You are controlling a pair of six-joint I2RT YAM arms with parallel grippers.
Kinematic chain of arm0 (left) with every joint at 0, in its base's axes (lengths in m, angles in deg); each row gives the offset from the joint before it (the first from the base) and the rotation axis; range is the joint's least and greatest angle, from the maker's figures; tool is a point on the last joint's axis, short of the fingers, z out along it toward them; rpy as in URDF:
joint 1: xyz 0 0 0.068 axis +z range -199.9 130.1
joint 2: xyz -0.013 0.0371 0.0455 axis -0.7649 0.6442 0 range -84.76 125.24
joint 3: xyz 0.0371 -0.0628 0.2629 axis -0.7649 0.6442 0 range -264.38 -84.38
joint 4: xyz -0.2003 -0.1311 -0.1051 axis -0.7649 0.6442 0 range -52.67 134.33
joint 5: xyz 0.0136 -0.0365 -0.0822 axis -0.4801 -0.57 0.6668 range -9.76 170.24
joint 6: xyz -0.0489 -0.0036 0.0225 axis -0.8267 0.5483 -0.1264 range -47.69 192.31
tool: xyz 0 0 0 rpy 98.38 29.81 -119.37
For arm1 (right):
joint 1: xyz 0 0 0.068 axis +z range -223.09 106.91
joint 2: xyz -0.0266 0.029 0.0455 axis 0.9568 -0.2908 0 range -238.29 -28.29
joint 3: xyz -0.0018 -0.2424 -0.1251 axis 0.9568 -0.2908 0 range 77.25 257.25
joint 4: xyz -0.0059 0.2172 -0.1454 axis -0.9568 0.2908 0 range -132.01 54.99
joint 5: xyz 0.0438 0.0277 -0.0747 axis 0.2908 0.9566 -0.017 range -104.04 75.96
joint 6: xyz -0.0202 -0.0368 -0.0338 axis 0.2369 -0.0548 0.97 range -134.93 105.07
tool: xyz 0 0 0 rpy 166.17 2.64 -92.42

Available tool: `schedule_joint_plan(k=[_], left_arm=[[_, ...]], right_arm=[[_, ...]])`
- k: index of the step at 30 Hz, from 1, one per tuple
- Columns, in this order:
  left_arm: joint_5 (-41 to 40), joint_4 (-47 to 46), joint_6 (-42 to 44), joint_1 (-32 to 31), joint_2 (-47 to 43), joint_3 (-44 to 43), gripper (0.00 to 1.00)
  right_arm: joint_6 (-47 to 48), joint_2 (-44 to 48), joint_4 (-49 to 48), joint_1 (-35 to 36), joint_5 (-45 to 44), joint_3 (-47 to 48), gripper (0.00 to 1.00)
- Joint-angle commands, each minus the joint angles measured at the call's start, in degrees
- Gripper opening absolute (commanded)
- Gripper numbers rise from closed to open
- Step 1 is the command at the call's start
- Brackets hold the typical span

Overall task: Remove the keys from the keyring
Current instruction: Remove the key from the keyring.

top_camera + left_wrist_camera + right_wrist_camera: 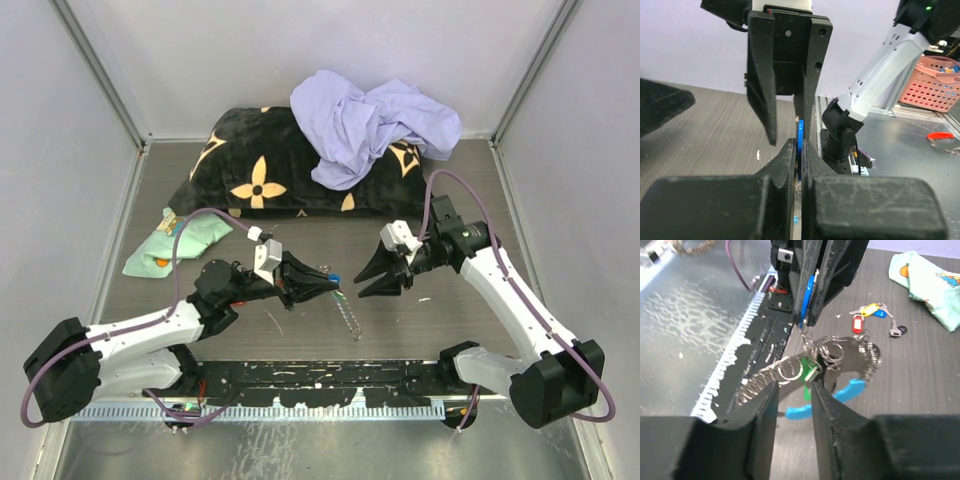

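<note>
Lying loose on the table (400, 230) are a few keys (867, 315), so part of the job looks done. The keyring (840, 352) hangs near the middle, toward the near edge. A green key (809, 377) is on it, so work is left. The left gripper (799, 144) squeezes a blue tag (807, 295). The right gripper (794, 390) reaches in high, its fingers apart.

Top view overlooks the table (400, 330) from behind; close wrist views face each other's jaws.

No readable text, labels or numbers, no brand marks legible
</note>
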Motion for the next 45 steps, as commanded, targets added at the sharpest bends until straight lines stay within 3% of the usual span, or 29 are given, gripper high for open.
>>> schedule_joint_plan(k=[1, 3, 8, 11, 16, 22, 29, 32, 34, 38, 43, 45], left_arm=[[4.5, 0.0, 2.6, -0.2, -4.1, -4.2, 0.00], [7.7, 1.1, 4.9, -0.2, -4.8, -4.7, 0.00], [14.2, 6.5, 11.9, -0.1, -5.6, -7.2, 0.00], [14.9, 11.2, 15.9, -0.1, -5.2, -9.1, 0.00], [12.0, 14.5, 19.2, 0.1, -3.3, -11.1, 0.00], [5.5, 15.4, 20.6, 0.1, -2.0, -11.5, 0.00], [2.9, 16.0, 22.7, 0.1, 0.6, -12.8, 0.00], [2.1, 16.1, 23.5, 0.3, 1.7, -13.6, 0.00], [1.3, 15.8, 24.0, 0.5, 2.0, -13.5, 0.00], [0.4, 13.7, 23.7, 0.7, 2.3, -12.8, 0.00], [-0.5, 11.4, 22.8, 0.8, 2.2, -11.5, 0.00], [-0.6, 10.8, 22.7, 0.9, 2.1, -11.3, 0.00]], right_arm=[[20.9, -1.5, 18.3, 1.0, -9.2, 9.8, 0.44], [28.2, -4.0, 26.3, 1.0, -13.4, 13.6, 0.51], [23.2, -4.2, 28.0, 1.1, -21.0, 17.9, 0.55], [18.8, -4.4, 28.0, 1.1, -22.1, 19.7, 0.52], [32.4, 2.1, 27.9, 1.0, -17.9, 12.3, 0.40], [37.5, 2.3, 27.3, 1.1, -7.6, 8.8, 0.24], [40.8, -0.6, 26.7, 1.1, -10.2, 8.6, 0.24], [36.8, -1.6, 20.3, 1.1, -13.5, 9.2, 0.24], [26.5, 0.2, 11.1, 1.2, -15.8, 7.6, 0.28], [0.3, 9.6, -18.2, 5.0, -23.3, -0.9, 0.37], [-8.2, 13.1, -22.2, 11.4, -26.3, -4.1, 0.30], [-13.3, 15.0, -28.0, 13.0, -28.2, -6.6, 0.28]])
